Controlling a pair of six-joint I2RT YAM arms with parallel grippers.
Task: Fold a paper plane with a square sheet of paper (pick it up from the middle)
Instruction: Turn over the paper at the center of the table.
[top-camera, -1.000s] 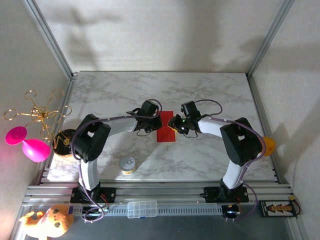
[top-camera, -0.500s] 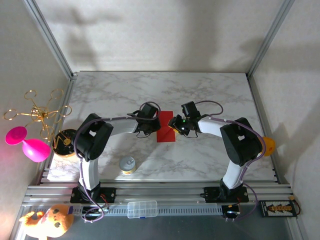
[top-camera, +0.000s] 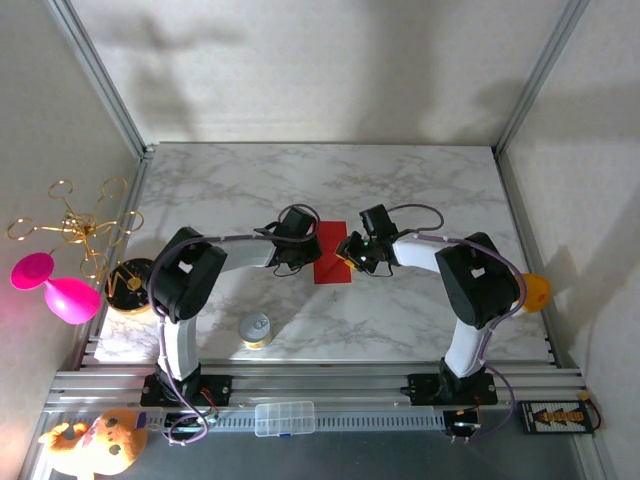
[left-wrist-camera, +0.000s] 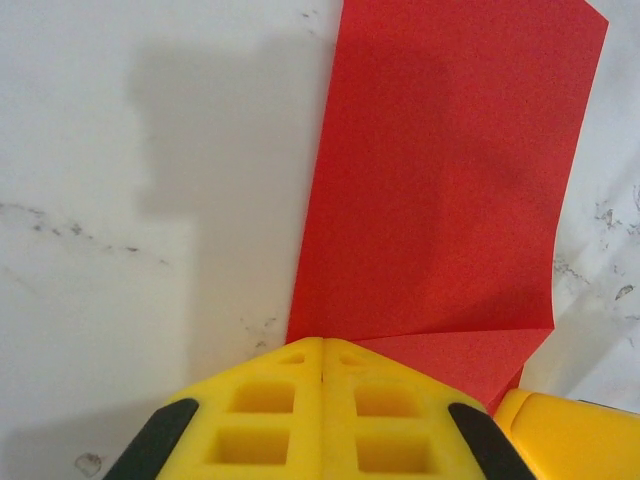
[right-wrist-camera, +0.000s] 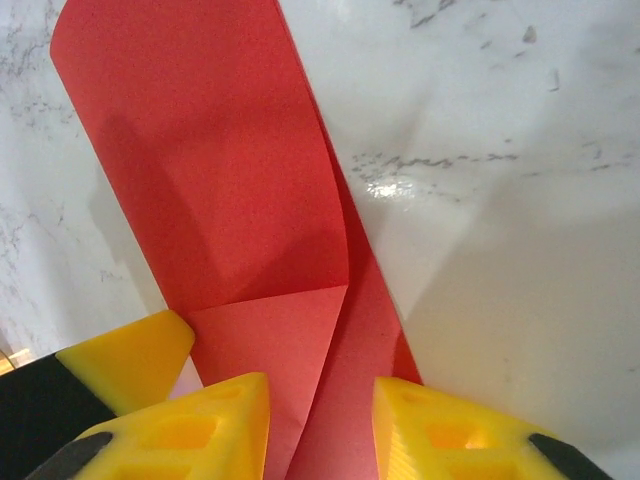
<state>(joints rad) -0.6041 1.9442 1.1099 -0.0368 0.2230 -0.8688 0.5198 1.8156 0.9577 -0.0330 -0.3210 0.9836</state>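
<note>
The square sheet of paper (top-camera: 332, 258) lies on the marble table as a bright red folded strip, with a small triangular flap turned over at its near end (right-wrist-camera: 270, 340). My left gripper (top-camera: 306, 249) is shut, and its joined yellow tips (left-wrist-camera: 322, 345) rest at the strip's near left corner (left-wrist-camera: 440, 180). My right gripper (top-camera: 348, 254) is open at the opposite side. Its two yellow fingers (right-wrist-camera: 320, 400) straddle the flap end of the paper (right-wrist-camera: 210, 160) with a gap between them. One finger of the left gripper (right-wrist-camera: 125, 360) stands just beside them.
A small silver tin (top-camera: 256, 329) stands on the table's near left. A black and gold round object (top-camera: 128, 283), a pink toy (top-camera: 55, 290) and a gold wire stand (top-camera: 75, 225) sit off the left edge. An orange object (top-camera: 537, 292) sits at the right edge.
My left gripper has sunk lower and drawn slightly left toward the paper's left edge. My right gripper has sunk a little. The paper has stayed where it was.
</note>
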